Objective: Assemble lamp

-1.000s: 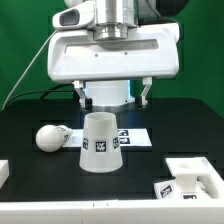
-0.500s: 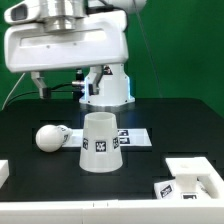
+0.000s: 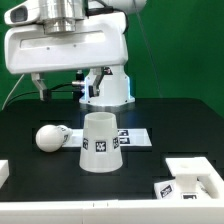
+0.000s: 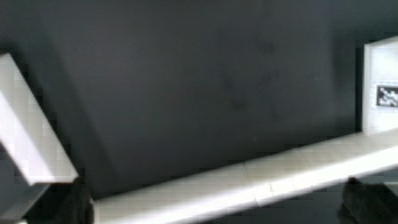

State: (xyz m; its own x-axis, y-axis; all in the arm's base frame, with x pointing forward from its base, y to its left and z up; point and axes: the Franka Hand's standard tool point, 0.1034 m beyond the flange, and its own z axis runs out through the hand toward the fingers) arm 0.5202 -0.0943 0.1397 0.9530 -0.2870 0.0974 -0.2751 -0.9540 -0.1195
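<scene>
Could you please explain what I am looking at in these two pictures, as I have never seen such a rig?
This is one robot arm that is putting a lamp together. One picture comes from a camera off the arm. The other comes from a camera on the wrist and looks at the black table. The gripper hangs open above the table and holds nothing. On the table are the shade, the bulb beside it, the base further off, and a tagged marker board behind the shade.

No legible text; only patterned square tags [image 3: 99, 144] on the shade [image 3: 100, 125], the marker board and the base.
</scene>
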